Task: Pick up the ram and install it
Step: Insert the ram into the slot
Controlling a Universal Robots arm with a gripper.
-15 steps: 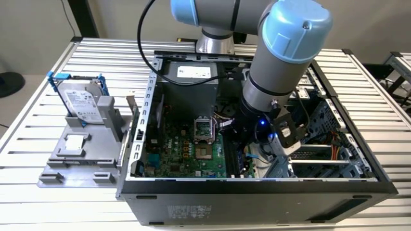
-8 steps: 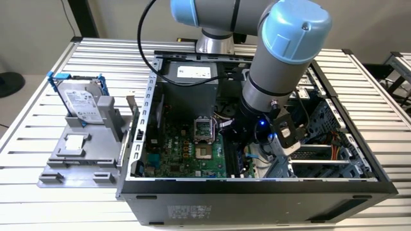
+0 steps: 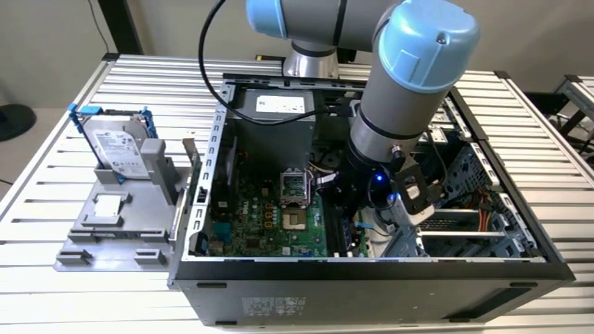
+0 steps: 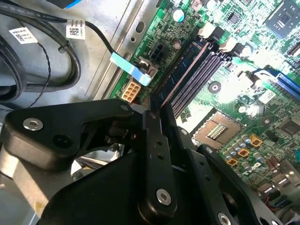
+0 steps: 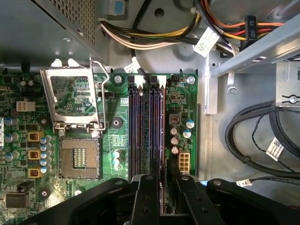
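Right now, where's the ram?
In both wrist views the ram stands edge-on among the long black memory slots on the motherboard, beside the open CPU socket, its near end between the tool fingers.

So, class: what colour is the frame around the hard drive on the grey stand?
Blue. The hard drive's frame shows best in the exterior view.

Matt black plastic fingers [image 5: 146,197]; glossy green motherboard [image 5: 117,124]; bare grey sheet-metal case [image 3: 371,275]; ribbed metal desk [image 3: 55,174].
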